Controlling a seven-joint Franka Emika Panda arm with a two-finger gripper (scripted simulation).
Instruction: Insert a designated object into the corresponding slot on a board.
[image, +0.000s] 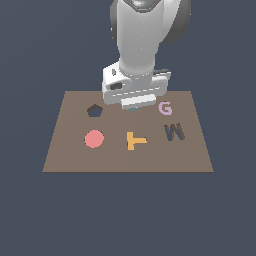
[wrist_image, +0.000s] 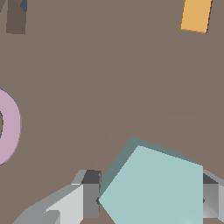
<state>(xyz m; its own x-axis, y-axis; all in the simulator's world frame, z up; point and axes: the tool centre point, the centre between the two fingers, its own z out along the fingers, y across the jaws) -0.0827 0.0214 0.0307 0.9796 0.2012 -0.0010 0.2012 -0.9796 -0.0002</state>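
Note:
The pale teal pentagon block (wrist_image: 153, 186) sits between my fingers (wrist_image: 89, 199), which stand at its two sides, touching or nearly so. In the exterior view only a sliver of it (image: 131, 108) shows under my gripper (image: 132, 106), low over the far middle of the brown board (image: 70, 150). The dark pentagon slot (image: 94, 110) lies to the exterior view's left of my gripper, empty. Whether the block rests on the board or is lifted, I cannot tell.
On the board are a red disc (image: 94, 139), an orange T (image: 134, 140), a pink G (image: 165, 107) and a dark W-shaped recess (image: 174, 132). In the wrist view the G (wrist_image: 8, 127) and the T (wrist_image: 195, 15) show at the edges.

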